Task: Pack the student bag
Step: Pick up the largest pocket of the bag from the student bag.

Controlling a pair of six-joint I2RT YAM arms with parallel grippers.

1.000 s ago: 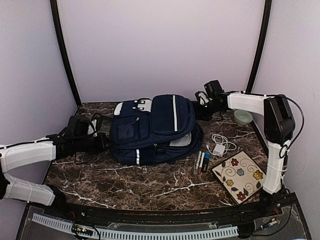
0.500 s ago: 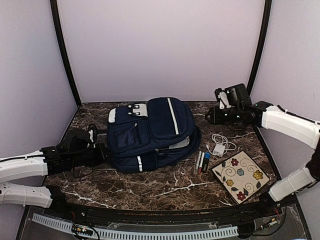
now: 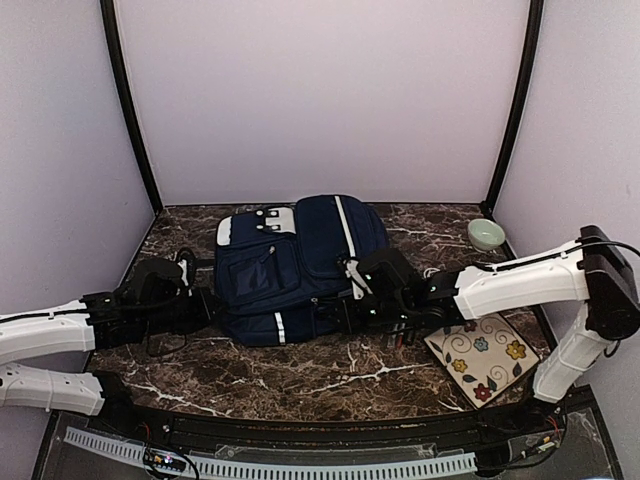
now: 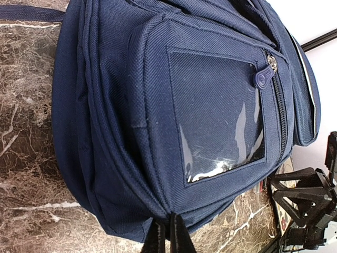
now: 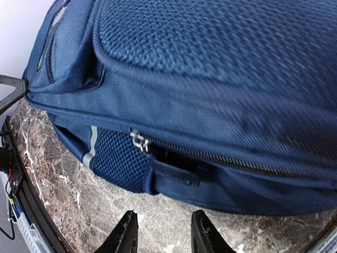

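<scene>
A flowered tile (image 3: 480, 350) lies near the near right corner of the marbled surface (image 3: 300, 378). Past it the right arm (image 3: 520, 285) holds its jaws parted and empty just short of the zip pull (image 5: 138, 141) on the near side of the student bag (image 3: 300, 260), which lies flat mid-surface toward the far edge. The left arm (image 3: 50, 335) has its jaws pressed together at the bag's left side, and whether they pinch fabric I cannot tell. A pale green bowl (image 3: 486, 234) sits in the far right corner.
</scene>
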